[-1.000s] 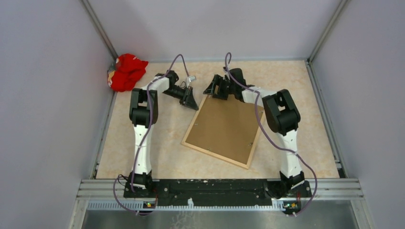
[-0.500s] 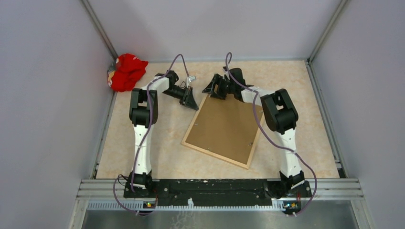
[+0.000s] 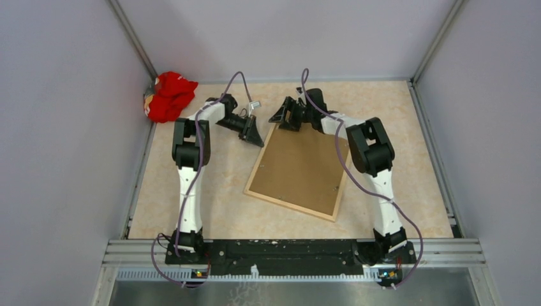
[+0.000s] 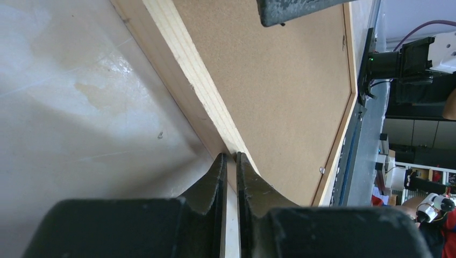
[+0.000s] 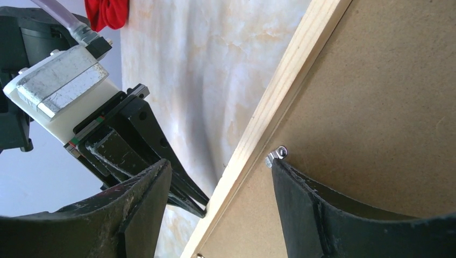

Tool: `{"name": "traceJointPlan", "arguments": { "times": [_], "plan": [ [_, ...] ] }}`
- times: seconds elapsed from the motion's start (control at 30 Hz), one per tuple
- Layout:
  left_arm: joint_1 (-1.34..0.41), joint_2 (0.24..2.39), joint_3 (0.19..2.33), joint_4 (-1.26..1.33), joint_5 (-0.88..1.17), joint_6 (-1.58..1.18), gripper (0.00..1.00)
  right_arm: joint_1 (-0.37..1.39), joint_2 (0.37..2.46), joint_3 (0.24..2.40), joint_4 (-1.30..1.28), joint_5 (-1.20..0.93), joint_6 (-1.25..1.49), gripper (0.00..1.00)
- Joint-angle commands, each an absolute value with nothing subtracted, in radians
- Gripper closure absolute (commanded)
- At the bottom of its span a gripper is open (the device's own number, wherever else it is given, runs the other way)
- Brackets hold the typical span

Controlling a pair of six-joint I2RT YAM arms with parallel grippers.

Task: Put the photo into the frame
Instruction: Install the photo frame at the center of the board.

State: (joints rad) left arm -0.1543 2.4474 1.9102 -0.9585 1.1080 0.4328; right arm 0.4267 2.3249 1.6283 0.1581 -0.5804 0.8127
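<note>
The frame (image 3: 290, 206) lies face down in the middle of the table, its brown backing board (image 3: 300, 166) facing up. The photo is hidden. My left gripper (image 3: 256, 139) is at the frame's left rail. In the left wrist view its jaws are shut to a thin slit, and its tips (image 4: 231, 157) press against the pale wooden rail (image 4: 188, 70). My right gripper (image 3: 285, 119) stands open astride the left rail. One finger is on the board beside a metal tab (image 5: 276, 154), the other is outside the frame.
A red cloth (image 3: 167, 95) is bunched in the far-left corner against the wall. Grey walls close in the table on three sides. The arms' base rail (image 3: 287, 248) runs along the near edge.
The frame has turned slightly, its near-left corner shifting right. The right arm's elbow has moved a little to the left. Both grippers stay at the frame's far end.
</note>
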Motion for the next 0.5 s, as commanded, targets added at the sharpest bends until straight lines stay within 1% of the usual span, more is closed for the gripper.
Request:
{"name": "traceJointPlan", "arguments": {
  "times": [0.0,0.17,0.3,0.4,0.47],
  "plan": [
    [-0.170,2.481,1.917,-0.980,1.066,0.482,0.87,0.434,2.386,1.699,0.149,-0.593,0.758,0.31],
    [-0.170,2.481,1.924,-0.986,1.063,0.483,0.87,0.424,2.356,1.692,0.109,-0.581,0.705,0.31],
    [-0.162,2.481,1.960,-0.981,1.071,0.452,0.86,0.395,2.314,1.677,0.092,-0.564,0.672,0.30],
    [-0.148,2.481,1.993,-0.937,1.088,0.387,0.79,0.378,2.307,1.680,0.089,-0.566,0.670,0.30],
    [-0.146,2.474,1.994,-0.881,1.091,0.336,0.77,0.378,2.312,1.682,0.083,-0.569,0.668,0.30]
  ]
}}
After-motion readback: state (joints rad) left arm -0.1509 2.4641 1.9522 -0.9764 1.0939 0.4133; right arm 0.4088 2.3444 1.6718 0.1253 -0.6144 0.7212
